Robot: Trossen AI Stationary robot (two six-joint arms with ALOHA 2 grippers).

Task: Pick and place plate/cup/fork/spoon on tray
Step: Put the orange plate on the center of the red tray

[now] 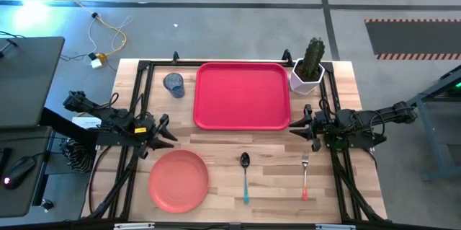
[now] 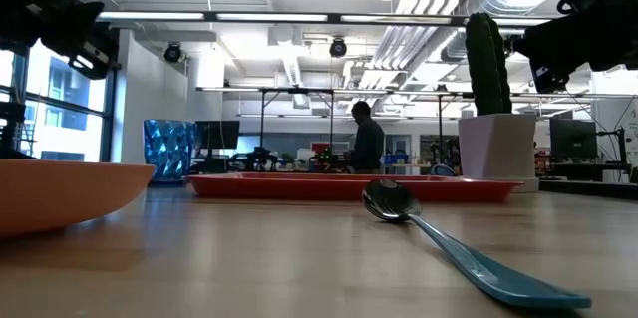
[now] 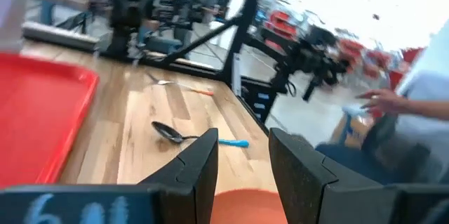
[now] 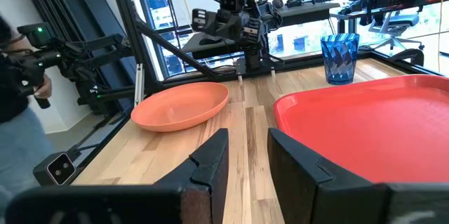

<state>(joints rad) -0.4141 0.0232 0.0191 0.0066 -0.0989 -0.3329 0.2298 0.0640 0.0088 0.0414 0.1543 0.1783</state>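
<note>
The red tray (image 1: pixel 243 94) lies at the table's far middle and holds nothing. The blue cup (image 1: pixel 173 83) stands upright left of it. The salmon plate (image 1: pixel 178 179) lies at the near left. The teal-handled spoon (image 1: pixel 245 175) and the orange-handled fork (image 1: pixel 305 177) lie flat near the front edge. My left gripper (image 1: pixel 167 130) hovers open at the table's left side, just beyond the plate's far rim. My right gripper (image 1: pixel 301 124) hovers open at the right side, beside the tray's near right corner. Both hold nothing.
A white hexagonal pot with a cactus (image 1: pixel 310 68) stands at the tray's far right corner. Black frame rails (image 1: pixel 137 100) run along the table's left and right sides. A person (image 3: pixel 414 97) shows beyond the table's near side in the left wrist view.
</note>
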